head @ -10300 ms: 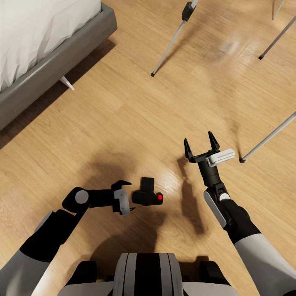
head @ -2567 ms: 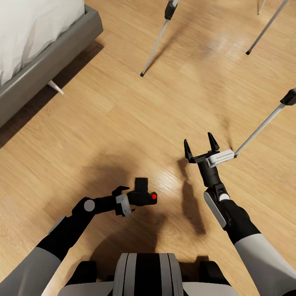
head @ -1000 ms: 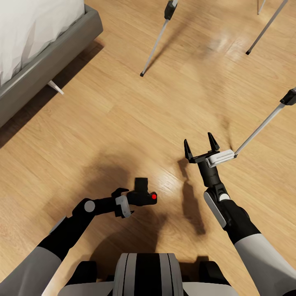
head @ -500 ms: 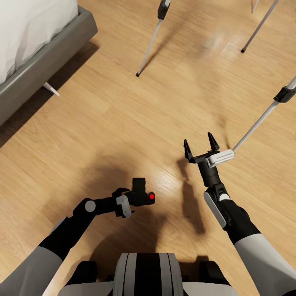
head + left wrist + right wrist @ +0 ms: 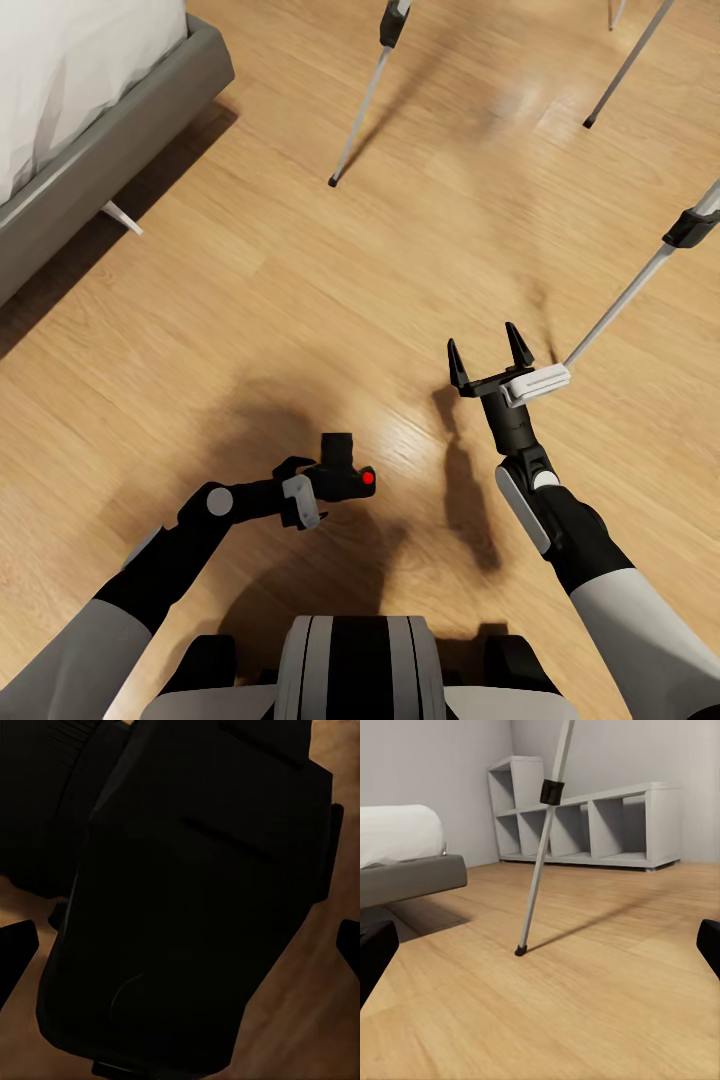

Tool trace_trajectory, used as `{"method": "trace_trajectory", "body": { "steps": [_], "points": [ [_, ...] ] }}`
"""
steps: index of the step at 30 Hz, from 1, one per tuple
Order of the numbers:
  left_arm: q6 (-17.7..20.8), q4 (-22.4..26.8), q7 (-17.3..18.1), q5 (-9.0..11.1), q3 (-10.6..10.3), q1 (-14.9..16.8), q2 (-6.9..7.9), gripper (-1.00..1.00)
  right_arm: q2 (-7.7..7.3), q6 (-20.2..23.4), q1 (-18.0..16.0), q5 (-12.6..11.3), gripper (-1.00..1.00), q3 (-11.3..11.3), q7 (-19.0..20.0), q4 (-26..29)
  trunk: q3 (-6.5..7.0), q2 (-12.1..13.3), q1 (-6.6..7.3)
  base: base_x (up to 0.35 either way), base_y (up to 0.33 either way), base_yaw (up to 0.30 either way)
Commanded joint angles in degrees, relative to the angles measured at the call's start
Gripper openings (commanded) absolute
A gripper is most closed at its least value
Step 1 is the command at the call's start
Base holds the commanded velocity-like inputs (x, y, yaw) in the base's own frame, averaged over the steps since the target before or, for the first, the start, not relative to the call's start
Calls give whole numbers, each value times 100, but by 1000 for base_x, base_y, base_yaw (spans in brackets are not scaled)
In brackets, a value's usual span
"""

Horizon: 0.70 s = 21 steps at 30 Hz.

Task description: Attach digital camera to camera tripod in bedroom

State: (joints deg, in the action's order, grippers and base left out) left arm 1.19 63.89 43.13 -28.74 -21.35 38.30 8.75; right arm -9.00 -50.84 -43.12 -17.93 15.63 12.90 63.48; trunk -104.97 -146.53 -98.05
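Down by the floor, the left gripper (image 5: 312, 497) now is open around the digital camera (image 5: 343, 478), the right gripper (image 5: 490, 358) stays wide, so gripping the camera comes next.

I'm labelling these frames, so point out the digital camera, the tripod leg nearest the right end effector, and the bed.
digital camera (image 5: 345, 478), head view, on its black body.
tripod leg (image 5: 625, 297), head view, mid silver tube.
bed (image 5: 110, 150), head view, grey frame edge.

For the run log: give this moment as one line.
left hand: open around digital camera | right hand: open, empty | camera tripod: ahead, unmounted
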Motion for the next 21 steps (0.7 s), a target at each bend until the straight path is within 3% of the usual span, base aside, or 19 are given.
{"method": "trace_trajectory", "body": {
  "steps": [1, 12, 13, 21],
  "points": [
    [13, 9, 12, -26, -9, 2, 3, 100, -5, -13, -4, -62, 100, 14, 37, -2, -3, -1, 1, 0, 0, 0],
    [6, 16, 4, -18, -1, 2, -16, 100, -5, -13, -4, -62, 100, 16, 37, -2, -3, -1, 1, 0, 0, 0],
    [5, 17, 3, -18, -1, 2, -27, -100, -5, -13, -4, -62, 100, 16, 37, -2, -3, -1, 1, 0, 0, 0],
    [4, 18, 2, -17, -1, 18, -58, -100, -5, -13, -4, -62, 100, 12, 37, -2, -3, -1, 1, 0, 0, 0]
  ]
}}
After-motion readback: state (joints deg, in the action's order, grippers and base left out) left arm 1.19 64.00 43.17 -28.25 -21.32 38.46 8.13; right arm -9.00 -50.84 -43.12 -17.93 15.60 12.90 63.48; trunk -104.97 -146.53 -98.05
